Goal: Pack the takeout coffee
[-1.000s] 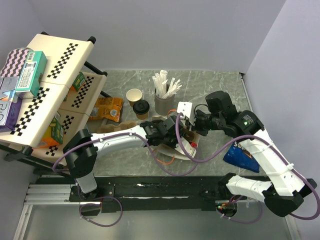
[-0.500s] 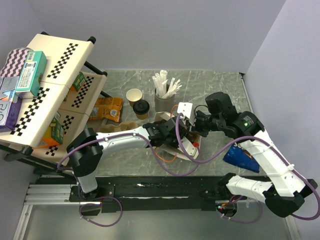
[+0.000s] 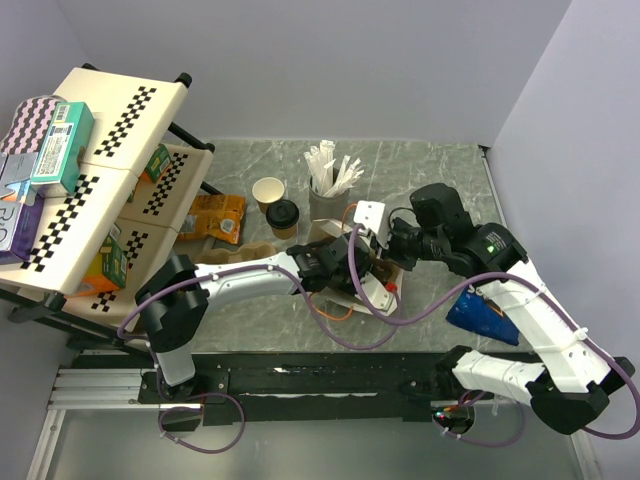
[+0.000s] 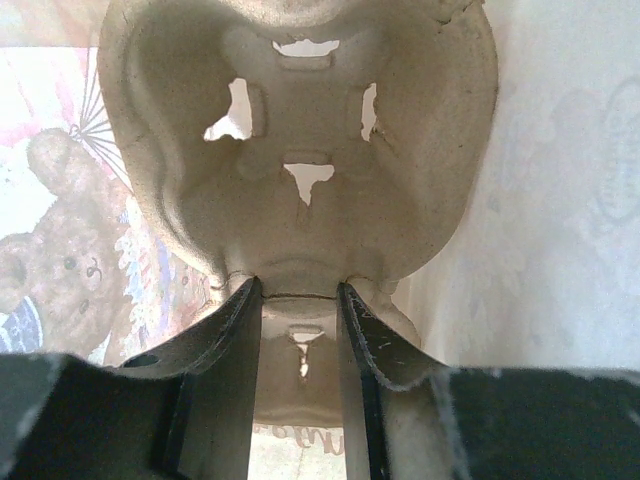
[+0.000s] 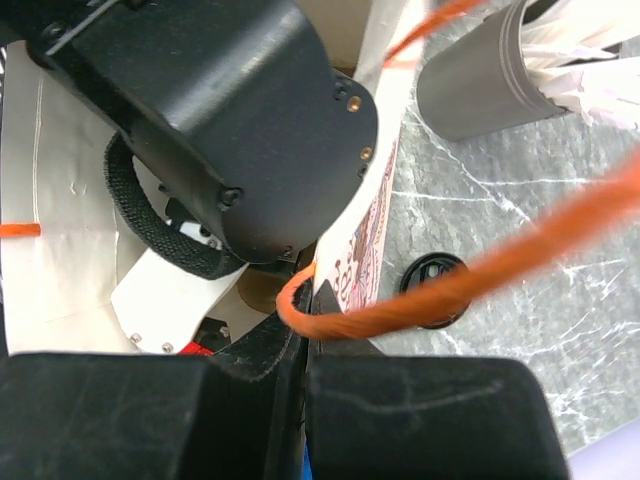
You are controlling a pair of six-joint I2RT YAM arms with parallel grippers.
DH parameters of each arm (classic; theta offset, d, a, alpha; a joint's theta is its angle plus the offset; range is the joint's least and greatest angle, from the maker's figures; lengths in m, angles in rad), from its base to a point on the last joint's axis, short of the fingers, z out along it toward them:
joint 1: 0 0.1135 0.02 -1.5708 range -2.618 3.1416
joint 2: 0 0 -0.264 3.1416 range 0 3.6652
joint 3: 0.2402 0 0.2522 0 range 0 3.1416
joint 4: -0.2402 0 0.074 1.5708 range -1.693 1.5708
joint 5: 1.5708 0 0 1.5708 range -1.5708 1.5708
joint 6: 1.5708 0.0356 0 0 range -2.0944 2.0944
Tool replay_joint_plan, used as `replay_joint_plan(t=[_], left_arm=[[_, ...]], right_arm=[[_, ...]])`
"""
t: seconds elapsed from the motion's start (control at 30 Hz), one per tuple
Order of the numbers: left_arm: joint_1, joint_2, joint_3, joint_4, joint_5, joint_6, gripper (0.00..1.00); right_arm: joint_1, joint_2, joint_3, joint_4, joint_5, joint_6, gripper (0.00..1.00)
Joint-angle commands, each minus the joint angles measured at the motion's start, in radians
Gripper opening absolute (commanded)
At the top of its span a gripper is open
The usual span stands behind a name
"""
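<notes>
I am watching the left gripper (image 4: 297, 305) holding the brown moulded cardboard cup carrier (image 4: 300, 120). Its two fingers are standing at a narrow gap, clamping the ridge in the carrier's middle, between its pockets. The carrier's empty pockets are facing the left wrist camera. Both are sitting inside the white paper bag (image 4: 560, 200), whose printed side is showing a teddy bear on the left.

The right gripper (image 5: 305, 335) is pinching the bag's printed rim with its fingers pressed together. The bag's orange cord handle (image 5: 480, 270) is looping out over it.

The small brown kraft-paper cup (image 3: 268, 191), white inside and open, is standing upright on the grey marbled desk (image 3: 420, 165). It is outside the bag, to the far left of the left gripper and well apart from it. The black round plastic lid (image 3: 283, 212) is lying just beside the cup, at its near right, between the cup and the bag. A second cup is sitting under that lid.

The grey cup of white sticks (image 3: 325, 205) is standing just to the right of the lid, on the far side of the bag.
</notes>
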Motion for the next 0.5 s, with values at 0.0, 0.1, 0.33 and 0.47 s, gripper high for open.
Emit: replay_joint_plan(t=[0.0,0.1,0.33,0.47], left_arm=[[0.011,0.051,-0.014,-0.008,-0.032,0.002,0.22],[0.009,0.085,-0.009,0.005,-0.053,-0.001,0.25],[0.009,0.08,-0.018,0.017,-0.026,-0.014,0.42],[0.014,0.042,-0.026,0.02,0.003,-0.027,0.7]], right_arm=[[0.04,-0.023,0.041,0.041,-0.097,-0.031,0.0],[0.048,-0.028,0.044,0.041,-0.114,-0.035,0.0],[0.054,-0.04,0.021,0.05,-0.112,-0.025,0.0],[0.052,-0.043,0.01,0.068,-0.094,-0.016,0.0]])
